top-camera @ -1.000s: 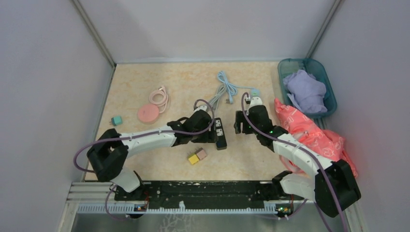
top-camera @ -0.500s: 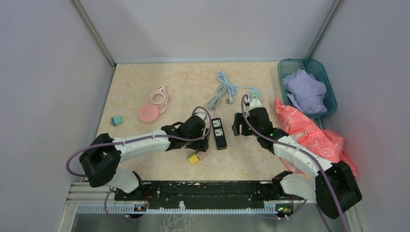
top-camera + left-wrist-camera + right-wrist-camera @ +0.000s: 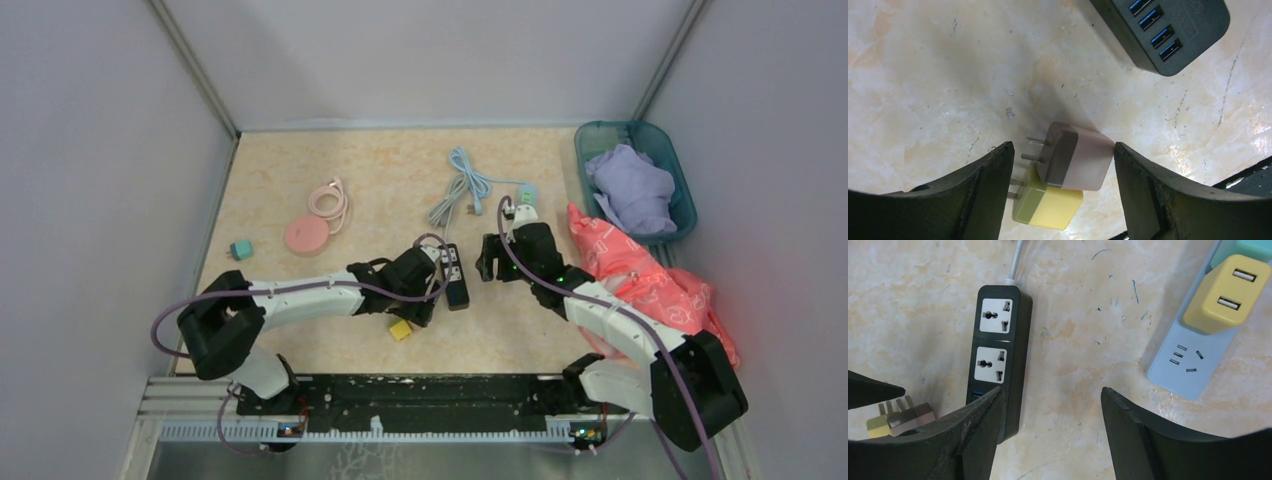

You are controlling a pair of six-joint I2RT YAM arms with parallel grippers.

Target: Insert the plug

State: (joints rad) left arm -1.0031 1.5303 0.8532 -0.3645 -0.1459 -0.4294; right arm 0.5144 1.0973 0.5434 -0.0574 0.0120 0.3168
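Observation:
A mauve plug (image 3: 1079, 159) lies on the table with its prongs pointing left, and a yellow plug (image 3: 1049, 204) sits right against it. My left gripper (image 3: 1063, 147) is open and straddles both, with gaps on either side. In the top view only the yellow plug (image 3: 400, 329) shows below the left gripper (image 3: 426, 292). The black power strip (image 3: 997, 352) has two free sockets and lies just beyond the plugs. My right gripper (image 3: 1050, 390) hangs open over bare table beside the strip (image 3: 455, 277), holding nothing.
A blue power strip (image 3: 1184, 365) with a yellow USB charger (image 3: 1227, 294) plugged in lies to the right. A blue cable (image 3: 462, 185), a pink disc with cable (image 3: 308, 234) and a teal plug (image 3: 240, 249) sit further back. A teal basket (image 3: 588, 140) and a red cloth (image 3: 640, 272) occupy the right side.
My left gripper has left the black strip, swung left, then come down over the two plugs, now covering the mauve one from above. The right gripper shifted slightly left.

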